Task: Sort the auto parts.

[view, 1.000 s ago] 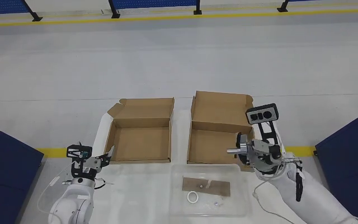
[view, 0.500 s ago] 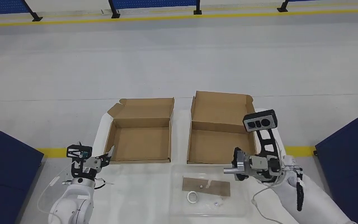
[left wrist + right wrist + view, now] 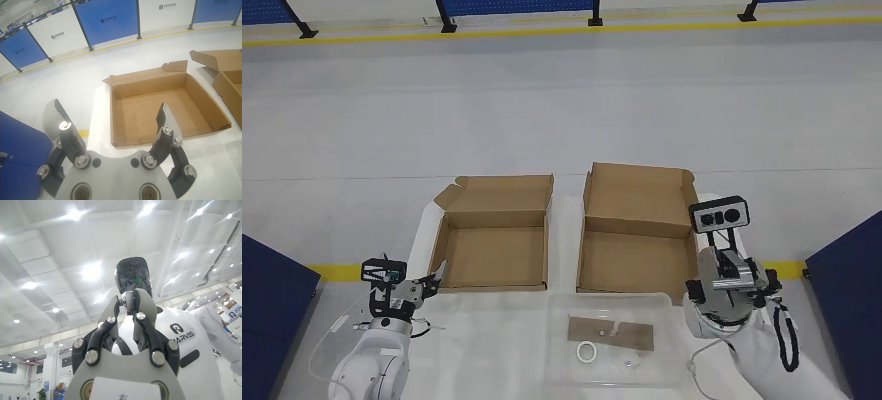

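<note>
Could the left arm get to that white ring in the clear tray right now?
Probably yes. The left gripper is open and empty, the tray has no lid, and nothing stands between them. The ring lies bare on the tray floor.

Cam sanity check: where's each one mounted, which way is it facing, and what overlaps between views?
Top view: above the arms, looking down on the left box, right box and clear tray; left arm and right arm at the near edge.
Left wrist view: on the left wrist, facing into the left box; left gripper open in front.
Right wrist view: on the right wrist, tilted up at the ceiling; right gripper shut on a small metal part.
Shared: top and left wrist views both show both boxes.
</note>
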